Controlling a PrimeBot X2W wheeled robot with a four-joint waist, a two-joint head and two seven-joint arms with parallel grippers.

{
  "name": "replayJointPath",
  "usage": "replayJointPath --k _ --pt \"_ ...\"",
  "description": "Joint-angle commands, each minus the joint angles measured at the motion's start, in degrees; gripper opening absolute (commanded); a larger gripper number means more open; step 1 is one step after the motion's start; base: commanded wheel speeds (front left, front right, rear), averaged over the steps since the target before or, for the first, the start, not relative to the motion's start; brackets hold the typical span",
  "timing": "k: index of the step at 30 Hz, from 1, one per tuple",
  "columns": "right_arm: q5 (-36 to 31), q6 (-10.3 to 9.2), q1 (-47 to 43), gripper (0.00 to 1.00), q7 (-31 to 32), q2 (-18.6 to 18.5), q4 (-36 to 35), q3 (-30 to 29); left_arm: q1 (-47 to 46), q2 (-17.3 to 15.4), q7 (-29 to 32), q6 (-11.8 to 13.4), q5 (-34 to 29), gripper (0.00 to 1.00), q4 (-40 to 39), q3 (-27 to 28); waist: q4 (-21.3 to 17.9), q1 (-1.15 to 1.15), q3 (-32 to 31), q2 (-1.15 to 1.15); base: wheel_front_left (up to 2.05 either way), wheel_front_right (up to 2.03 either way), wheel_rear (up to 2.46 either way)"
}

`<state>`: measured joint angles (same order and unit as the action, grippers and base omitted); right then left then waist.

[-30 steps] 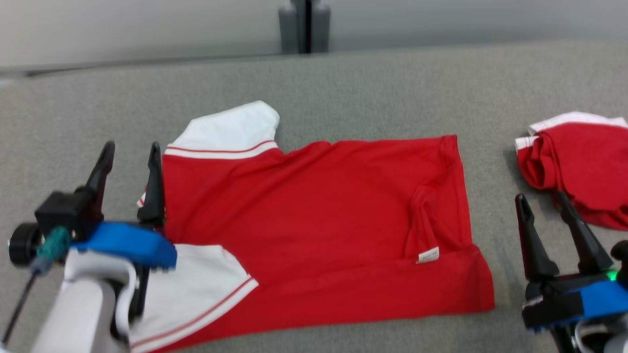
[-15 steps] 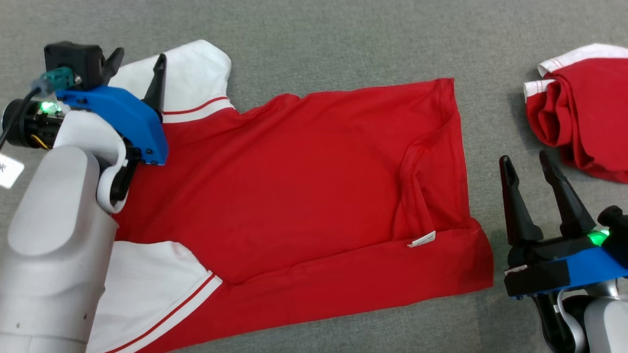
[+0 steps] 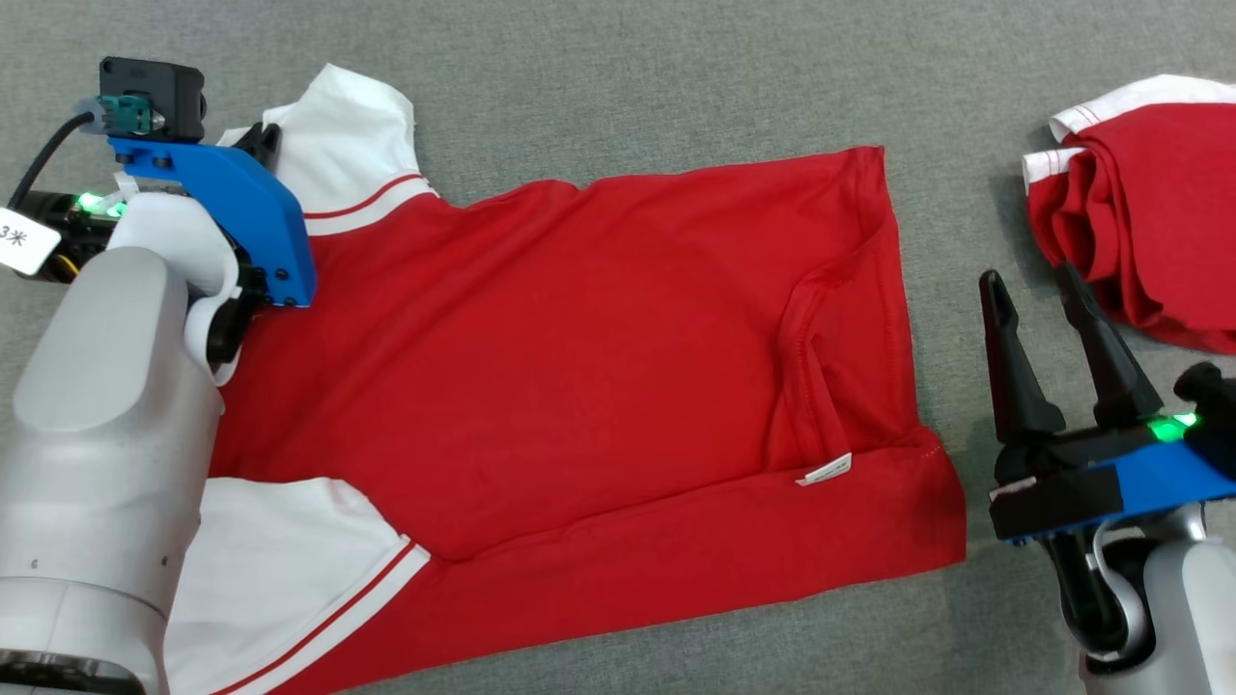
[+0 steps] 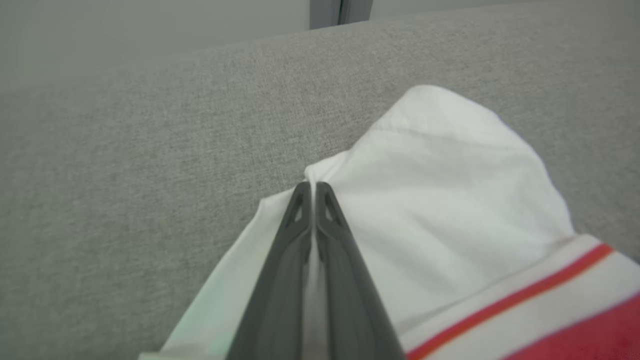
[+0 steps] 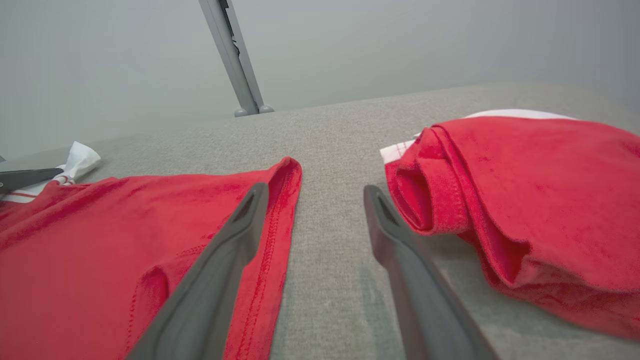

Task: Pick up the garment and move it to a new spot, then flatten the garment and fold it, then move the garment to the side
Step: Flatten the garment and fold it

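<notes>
The garment [image 3: 579,367], a red T-shirt with white sleeves, lies spread flat on the grey fabric surface [image 3: 628,77]. My left gripper [image 3: 261,140] is at its far left corner, shut on the edge of the white sleeve [image 4: 450,175]. The left wrist view shows the gripper [image 4: 312,186] with its fingers pressed together and white cloth pinched between them. My right gripper [image 3: 1028,277] stands open just right of the shirt's right edge, holding nothing. In the right wrist view the gripper [image 5: 315,192] has bare surface between its fingers and the shirt's hem [image 5: 280,210] by the left one.
A second red and white garment [image 3: 1149,212] lies bunched at the far right, close to the right fingers [image 5: 400,250]. A grey post [image 5: 230,50] rises behind the surface's far edge.
The head camera has tilted down. My left gripper has moved up to the far white sleeve and shut on its edge, bunching it slightly. The right gripper stays open.
</notes>
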<state>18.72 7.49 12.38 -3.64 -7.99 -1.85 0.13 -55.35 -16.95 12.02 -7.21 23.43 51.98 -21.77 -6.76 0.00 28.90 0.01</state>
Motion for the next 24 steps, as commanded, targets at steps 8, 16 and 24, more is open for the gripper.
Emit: replayJointPath --k 8,16,24 --pt "4.1 0.0 9.2 1.0 1.0 -4.6 9.0 3.9 -2.2 3.1 -5.2 -0.2 1.8 0.0 4.6 -0.4 3.1 0.0 -0.6 -0.01 0.0 0.0 0.0" --pt "6.1 0.0 19.5 1.0 1.6 -7.8 22.1 7.3 -3.7 5.8 -10.4 -0.3 2.8 0.0 5.3 -2.4 6.7 0.0 0.4 -0.01 0.0 0.0 0.0" --pt "7.8 0.0 25.7 0.0 3.6 -9.8 32.0 10.2 -2.4 6.2 -16.6 -0.3 5.3 0.0 3.8 -4.4 8.4 0.0 -0.3 -0.01 0.0 0.0 0.0"
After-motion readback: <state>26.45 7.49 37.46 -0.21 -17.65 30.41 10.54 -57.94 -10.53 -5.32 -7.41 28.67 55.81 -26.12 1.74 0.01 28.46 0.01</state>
